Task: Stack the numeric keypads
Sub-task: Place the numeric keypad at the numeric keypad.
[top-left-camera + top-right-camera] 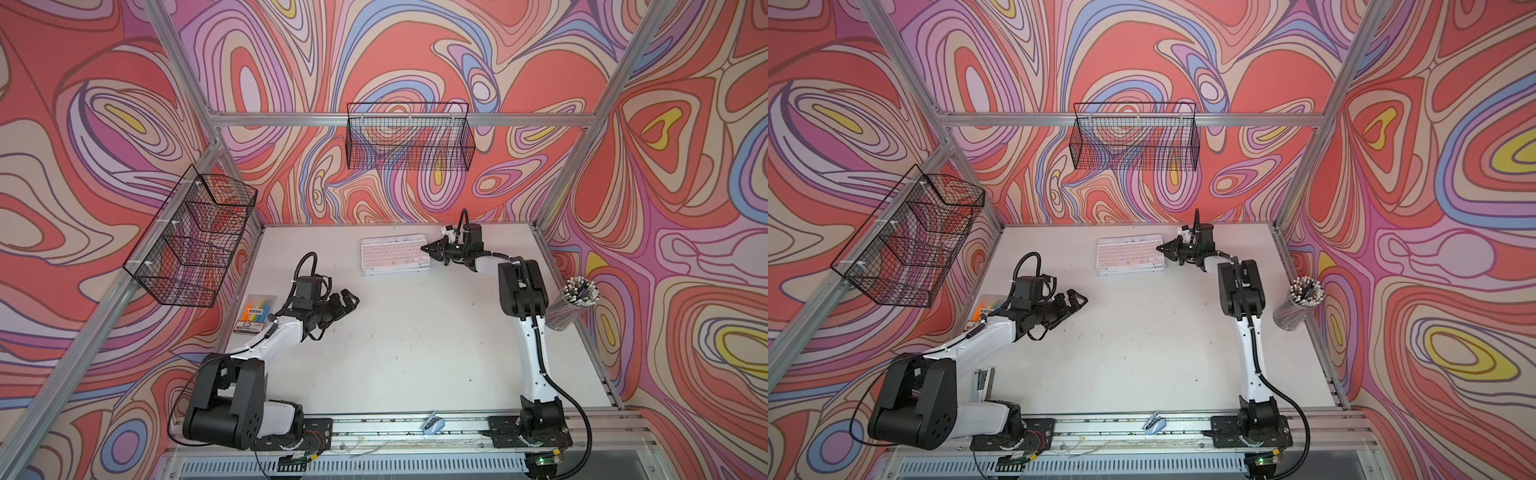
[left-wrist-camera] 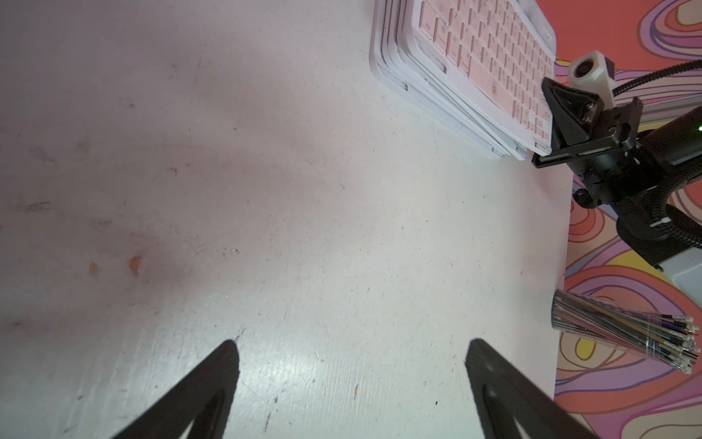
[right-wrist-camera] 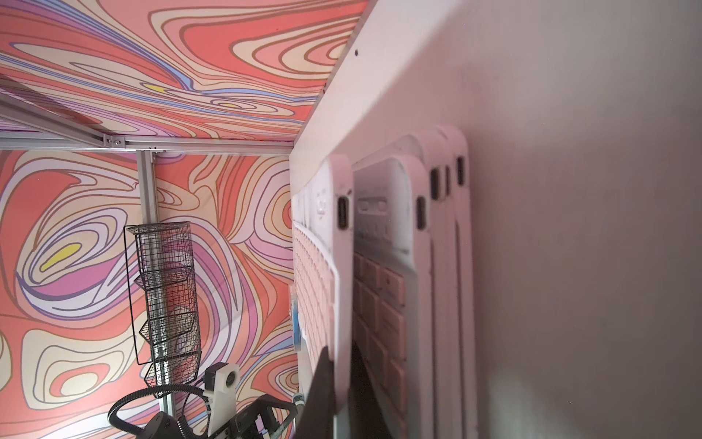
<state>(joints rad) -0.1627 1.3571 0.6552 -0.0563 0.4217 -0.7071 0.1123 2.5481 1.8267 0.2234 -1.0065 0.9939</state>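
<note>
Keycap legends on the top pink keypad (image 1: 394,252) are too small to read. The right fingers (image 3: 319,399) pinch its edge; the left fingers (image 2: 171,414) are spread wide, empty, above the counter (image 1: 415,353).

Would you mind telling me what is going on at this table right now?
The right hand is shut on the edge of the top pink-keyed, clear-framed keypad, which sits atop the pile of slim rectangular keypads at the white table's far side. The left hand hangs open and empty over bare tabletop.
</note>
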